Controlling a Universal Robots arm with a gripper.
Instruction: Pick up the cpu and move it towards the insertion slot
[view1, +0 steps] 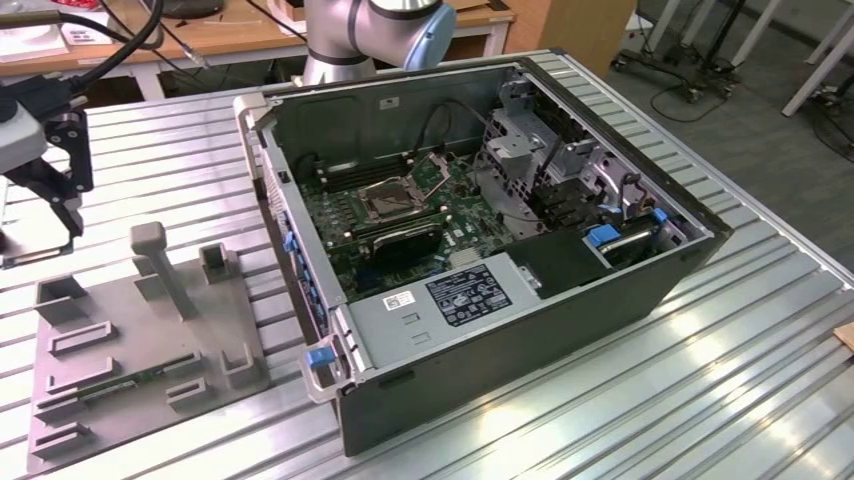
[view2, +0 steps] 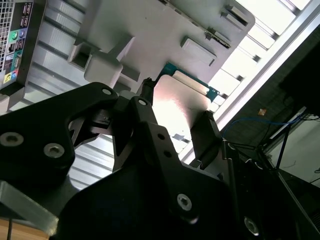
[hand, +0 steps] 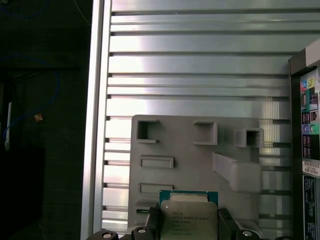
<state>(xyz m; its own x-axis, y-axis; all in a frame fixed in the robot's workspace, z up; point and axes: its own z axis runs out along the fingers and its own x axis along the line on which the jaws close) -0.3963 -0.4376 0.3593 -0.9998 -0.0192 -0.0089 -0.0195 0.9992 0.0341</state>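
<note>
1. cpu (hand: 189, 219), first wrist view: silvery top, green edge, pinched betw. black fingers (hand: 152, 221), over grey tray (hand: 200, 150).
2. Second wrist view: gripper (view2: 176, 120) clenched on cpu at opp. edges.
3. Exterior view: gripper above tray at exterior view's left. Insertion slot (view1: 391, 198) on motherboard (view1: 454, 215) inside case (view1: 534, 330), well apart.

Bright overhead light, white glare on the ribbed table (view1: 747, 340) beside the computer case (view1: 561, 320). Washed-out sheen on the cpu (view2: 182, 107) too.
</note>
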